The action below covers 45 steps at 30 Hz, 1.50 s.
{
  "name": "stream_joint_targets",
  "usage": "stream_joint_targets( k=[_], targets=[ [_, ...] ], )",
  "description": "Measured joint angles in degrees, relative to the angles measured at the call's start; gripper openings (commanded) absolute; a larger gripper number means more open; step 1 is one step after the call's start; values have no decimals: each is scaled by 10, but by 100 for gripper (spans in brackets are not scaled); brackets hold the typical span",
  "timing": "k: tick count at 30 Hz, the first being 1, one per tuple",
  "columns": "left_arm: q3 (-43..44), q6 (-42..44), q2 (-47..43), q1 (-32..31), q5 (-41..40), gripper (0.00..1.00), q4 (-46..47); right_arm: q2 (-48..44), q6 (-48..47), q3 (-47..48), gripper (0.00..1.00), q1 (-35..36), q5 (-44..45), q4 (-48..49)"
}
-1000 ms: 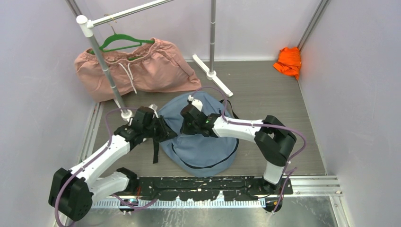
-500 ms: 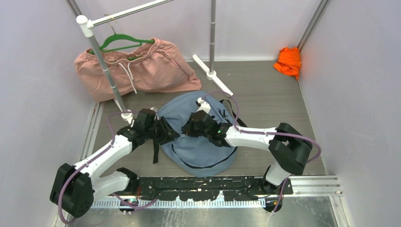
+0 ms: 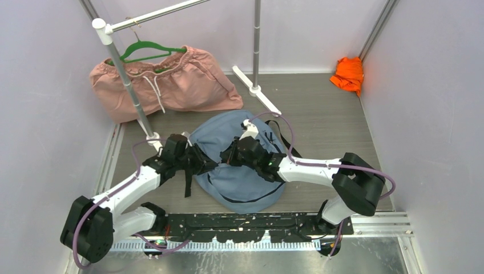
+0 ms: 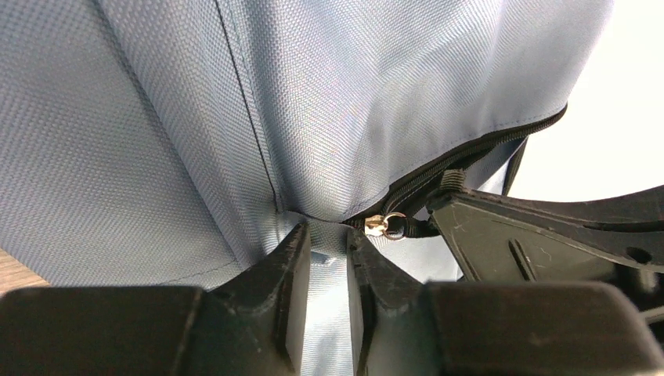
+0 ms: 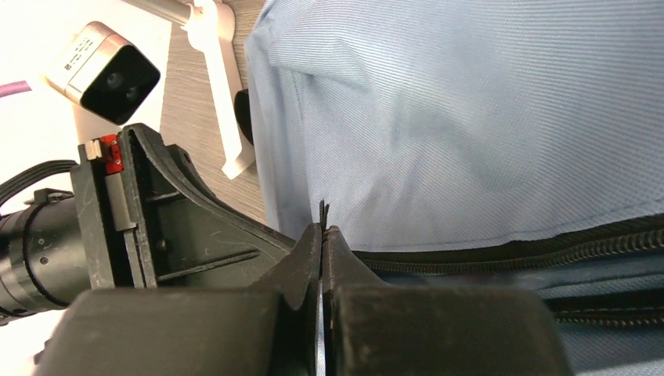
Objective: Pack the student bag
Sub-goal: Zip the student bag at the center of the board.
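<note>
Pinching hard, the left gripper [image 4: 329, 254] has its fingers nearly together on a fold of the student bag [image 3: 242, 180], with blue fabric squeezed between the pads. The bag lies slumped on the table [image 3: 331, 120], just ahead of both arms. The right gripper [image 5: 322, 235] meets it from the other side, jaws pressed tight, a thin black tab [image 5: 322, 210] nipped at the tips, right on the zipper [image 5: 509, 252]. Both grippers sit almost nose to nose near the bag's left side, the silver slider [image 4: 378, 225] just beside the left fingertips.
</note>
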Motion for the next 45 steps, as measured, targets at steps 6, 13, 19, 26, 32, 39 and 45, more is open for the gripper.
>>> stream_joint_targets(
  k=[6, 13, 19, 26, 32, 39, 45],
  targets=[
    [-10, -1, 0, 3, 14, 27, 19, 0, 11, 0, 1, 1, 18, -9],
    [-9, 13, 19, 3, 47, 37, 31, 0, 15, 6, 1, 1, 26, -21],
    [-7, 22, 22, 3, 68, 24, 33, 0, 14, 13, 1, 0, 28, -30],
    [12, 48, 38, 3, 74, 0, 27, 0, 13, 22, 1, 0, 28, -42],
    [27, 64, 57, 3, 83, 0, 19, 0, 9, 24, 1, -3, 42, -52],
    [25, 73, 23, 3, 74, 0, 9, 0, 8, 5, 1, -19, 50, -55],
    [-10, 73, -15, 3, 72, 0, 34, -16, 10, -30, 1, -56, 43, -42]
  ],
)
